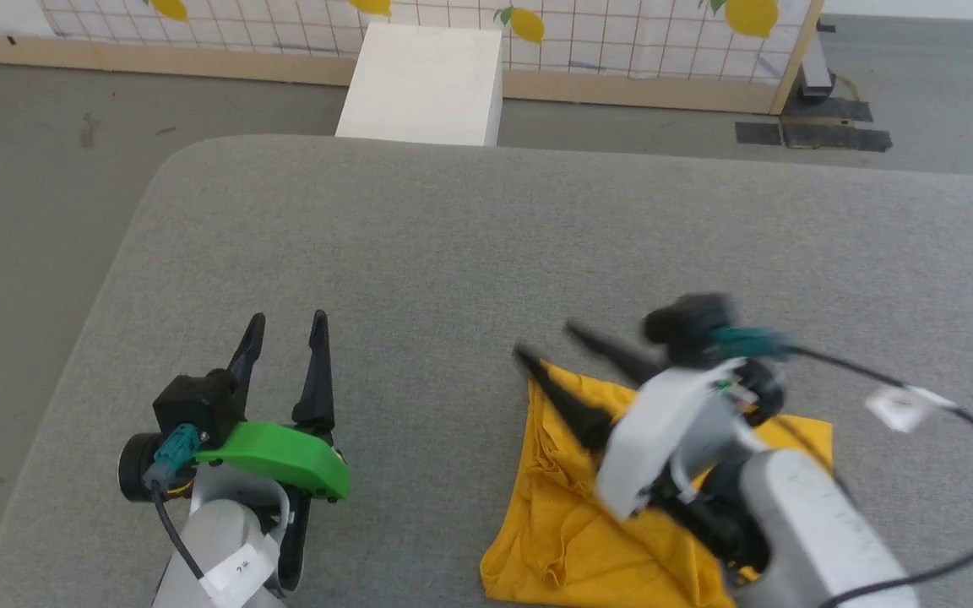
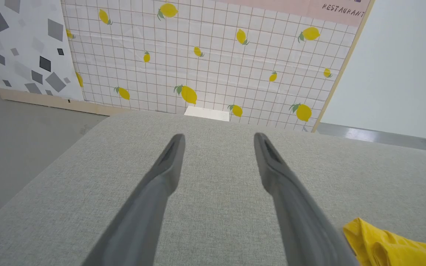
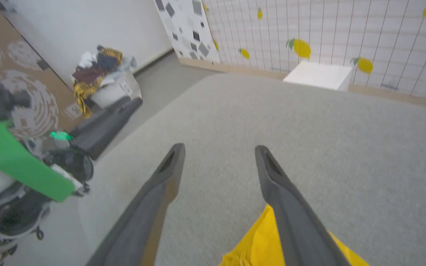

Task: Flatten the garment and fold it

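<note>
Both sets of jaws spread, empty — left gripper (image 1: 288,319) off aside, right gripper (image 1: 550,339) above the bright yellow fabric T-shirt (image 1: 554,540), which looks folded but rumpled; you've tidying left.

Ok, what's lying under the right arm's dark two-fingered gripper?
The crumpled bright yellow garment, on the grey fabric table top. The right gripper hangs open over its far corner. The pale forearm covers its middle, so any print there is hidden.
</note>
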